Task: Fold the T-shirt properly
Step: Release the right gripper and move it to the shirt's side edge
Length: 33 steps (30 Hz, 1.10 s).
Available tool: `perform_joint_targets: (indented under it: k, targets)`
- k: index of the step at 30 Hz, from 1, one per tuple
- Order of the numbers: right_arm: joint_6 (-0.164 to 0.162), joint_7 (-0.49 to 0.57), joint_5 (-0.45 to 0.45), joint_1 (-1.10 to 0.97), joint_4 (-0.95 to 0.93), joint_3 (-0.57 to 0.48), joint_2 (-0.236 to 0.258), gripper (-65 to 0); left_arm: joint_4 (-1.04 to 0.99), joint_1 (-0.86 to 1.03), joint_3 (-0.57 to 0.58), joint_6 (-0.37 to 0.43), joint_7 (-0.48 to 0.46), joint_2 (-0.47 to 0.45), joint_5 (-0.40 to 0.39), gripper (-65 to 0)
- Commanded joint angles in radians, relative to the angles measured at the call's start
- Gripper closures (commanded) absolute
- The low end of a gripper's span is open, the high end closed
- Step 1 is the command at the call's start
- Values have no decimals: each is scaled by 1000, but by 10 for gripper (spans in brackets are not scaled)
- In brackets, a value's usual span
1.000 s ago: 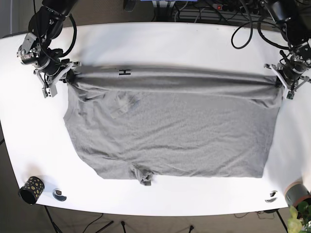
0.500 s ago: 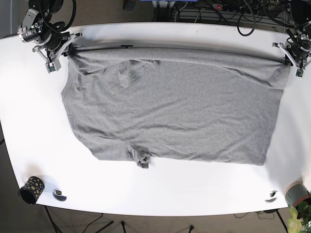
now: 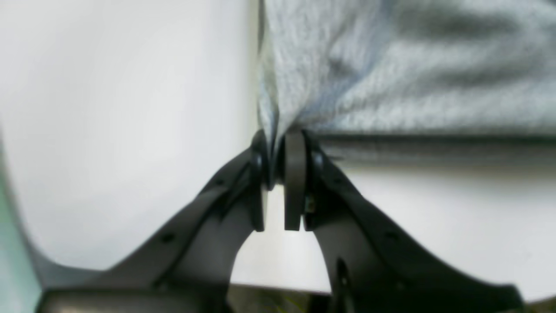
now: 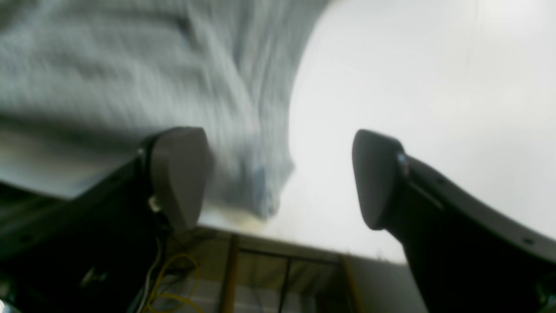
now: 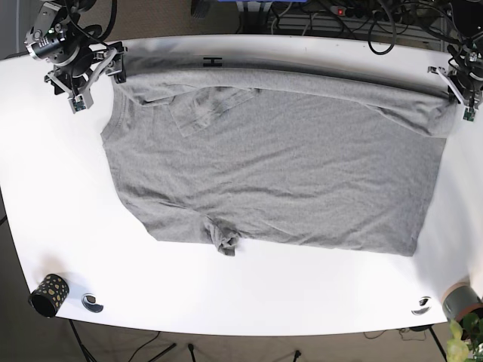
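The left gripper (image 3: 278, 174) has its jaws clenched on the T-shirt (image 3: 391, 69). The right gripper (image 4: 278, 178) has its jaws wide apart, with cloth just beside one. Only the base view shows the whole T-shirt flat on the bench (image 5: 249, 294).

T-shirt (image 5: 272, 166) lies spread on the desk (image 5: 249, 290), covering most of its middle and far half. Far edge runs along the desk's back side. Left claw (image 5: 460, 90) at the far right corner of the shirt in base view, cloth pinched between its jaws. Right claw (image 5: 94, 72) at the far left corner, jaws apart, shirt corner lying just beside one. Bunched bit (image 5: 225, 243) on the shirt's near edge. Cup (image 5: 48, 294) at near left desk corner, small ring (image 5: 92, 302) just right of it. Another ring (image 5: 421, 305) near right corner, pot (image 5: 462, 300) beside it.
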Motion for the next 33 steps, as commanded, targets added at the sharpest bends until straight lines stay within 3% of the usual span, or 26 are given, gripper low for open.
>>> perform_joint_targets:
  k: [1,3,6,9,16,25,33]
  targets:
    - [28,10,9,43,4,-11,9,-495,34,-23,-1,9,-23,-20,-8,-58]
    - [28,10,9,74,-13,-46,3,-495,37,-38,4,9,-23,-20,-8,-104]
    - [28,10,4,132,-41,-97,-2,-495,51,-53,4,9,-23,-20,-7,-257]
    - [28,9,9,172,-64,-152,-2,-495,71,-53,4,9,-23,-20,-8,-357]
    - [28,12,9,251,-145,-322,-19,-495,72,-55,4,9,-25,-28,-10,-332]
    - [28,12,2,344,-279,-330,-83,-495,75,-107,-4,9,-25,-51,-10,-332]
    - [28,10,4,347,-302,-335,-88,-493,75,-113,-4,9,-25,-63,-10,-332]
